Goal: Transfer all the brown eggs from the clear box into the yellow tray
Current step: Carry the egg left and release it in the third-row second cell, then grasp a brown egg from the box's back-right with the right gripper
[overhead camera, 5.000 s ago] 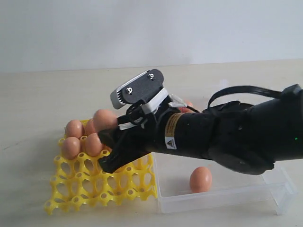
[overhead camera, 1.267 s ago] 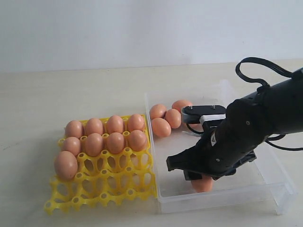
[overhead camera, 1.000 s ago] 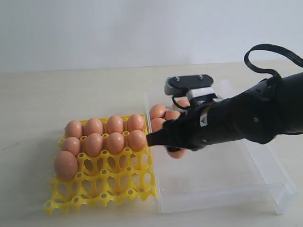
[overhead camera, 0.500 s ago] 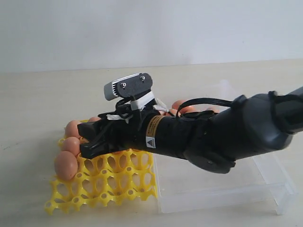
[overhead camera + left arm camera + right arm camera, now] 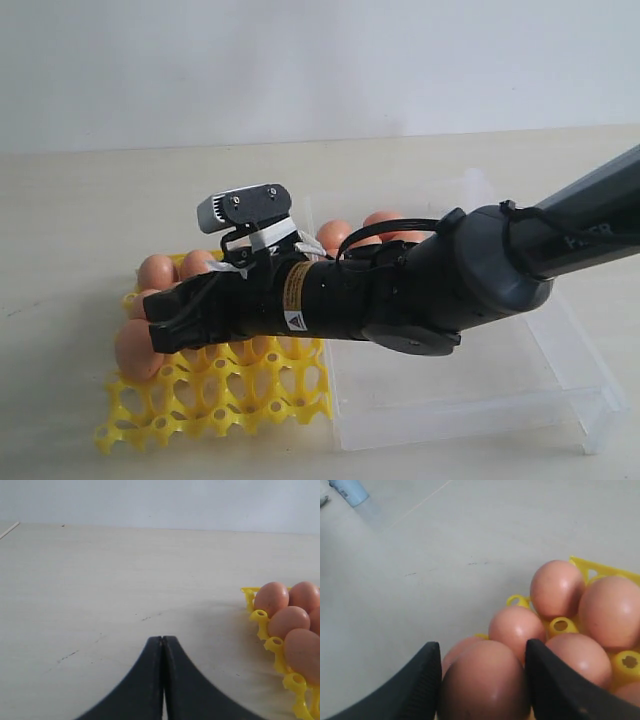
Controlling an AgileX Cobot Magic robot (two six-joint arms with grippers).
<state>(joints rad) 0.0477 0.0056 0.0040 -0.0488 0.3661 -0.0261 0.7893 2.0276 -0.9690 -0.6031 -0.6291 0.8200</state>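
My right gripper (image 5: 160, 325) reaches across the yellow tray (image 5: 220, 405) and is shut on a brown egg (image 5: 485, 685), held between its two black fingers just above the tray's left side. Several brown eggs (image 5: 155, 270) sit in the tray's back rows, and one (image 5: 133, 350) stands at the left edge beside the gripper tip. In the clear box (image 5: 480, 415), eggs (image 5: 335, 235) show at the back behind the arm. The left gripper (image 5: 162, 639) is shut and empty over bare table, to one side of the tray (image 5: 260, 616) and its eggs (image 5: 271, 597).
The right arm's black body (image 5: 430, 290) lies over the box's left wall and hides much of the tray's middle. The tray's front cups (image 5: 270, 385) are open. A pale blue object (image 5: 347, 490) lies far off on the table.
The right gripper took an egg from the front of the box, lifted it and carried it left over the tray. In the last half second it moved further left and lower.
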